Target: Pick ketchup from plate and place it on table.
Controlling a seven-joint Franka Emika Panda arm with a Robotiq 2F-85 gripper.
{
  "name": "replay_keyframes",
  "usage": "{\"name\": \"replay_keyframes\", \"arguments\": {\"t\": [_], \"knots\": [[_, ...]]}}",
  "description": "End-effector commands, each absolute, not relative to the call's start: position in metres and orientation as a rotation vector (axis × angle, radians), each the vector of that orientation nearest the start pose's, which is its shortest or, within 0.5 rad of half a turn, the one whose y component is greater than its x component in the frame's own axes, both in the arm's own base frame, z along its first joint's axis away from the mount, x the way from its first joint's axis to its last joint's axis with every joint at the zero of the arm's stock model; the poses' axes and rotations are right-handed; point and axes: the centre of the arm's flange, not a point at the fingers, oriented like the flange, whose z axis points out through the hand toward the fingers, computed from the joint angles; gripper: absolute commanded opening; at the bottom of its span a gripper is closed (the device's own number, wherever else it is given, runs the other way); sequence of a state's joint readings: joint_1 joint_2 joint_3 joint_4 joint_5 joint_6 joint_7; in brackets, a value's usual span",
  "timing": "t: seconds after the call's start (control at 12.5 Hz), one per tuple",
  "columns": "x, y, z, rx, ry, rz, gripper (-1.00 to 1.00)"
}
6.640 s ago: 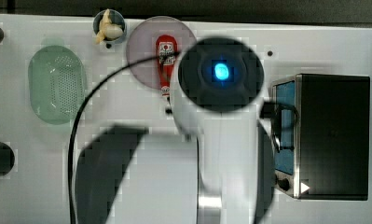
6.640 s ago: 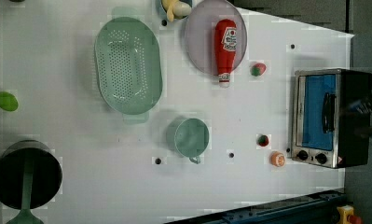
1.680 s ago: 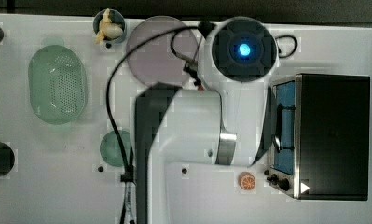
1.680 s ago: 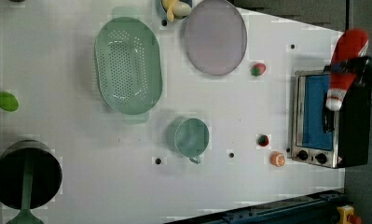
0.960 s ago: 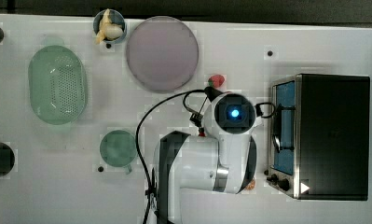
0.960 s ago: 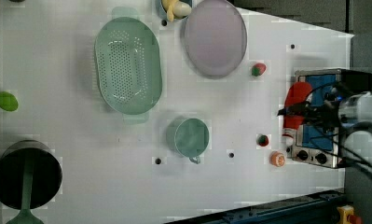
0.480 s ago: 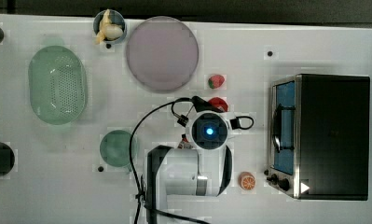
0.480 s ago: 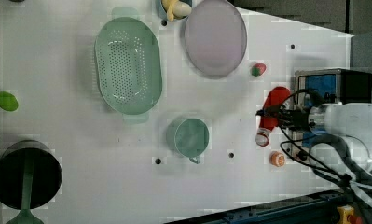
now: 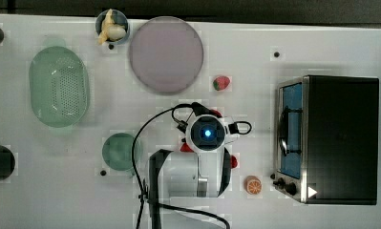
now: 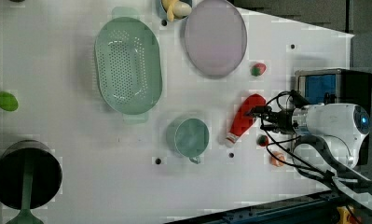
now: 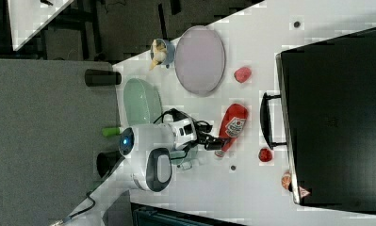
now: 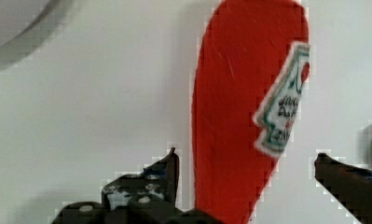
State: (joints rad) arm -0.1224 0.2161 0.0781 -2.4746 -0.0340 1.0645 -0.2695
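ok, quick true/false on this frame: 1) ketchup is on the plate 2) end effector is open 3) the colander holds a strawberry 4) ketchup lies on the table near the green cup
1) False. The ketchup is off the plate, which is bare.
2) True. The end effector has its jaws spread either side of the bottle.
3) False. The colander holds nothing; a strawberry sits on the table.
4) True. It lies beside the green cup.

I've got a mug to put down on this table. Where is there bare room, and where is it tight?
Bare table lies below the colander and left of the green cup in the top view, and between the plate and toaster oven. It is crowded around the ketchup, gripper and strawberries.
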Motion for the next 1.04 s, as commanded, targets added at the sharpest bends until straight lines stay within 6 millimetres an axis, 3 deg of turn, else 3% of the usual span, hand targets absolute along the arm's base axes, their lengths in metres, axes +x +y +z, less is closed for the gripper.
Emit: {"name": "replay_keyframes", "arguments": {"t": [0.08,0.32,0.72,1.04], "knots": [[0.496,-0.019,0.256,-2.988,0.897,-0.119,1.00],[0.513,-0.023,0.326,-2.951,0.964,-0.230,1.00],[0.530,-0.025,0.448,-2.889,1.218,-0.137,1.00],[0.538,-0.025,0.524,-2.887,1.269,-0.078,1.00]]}}
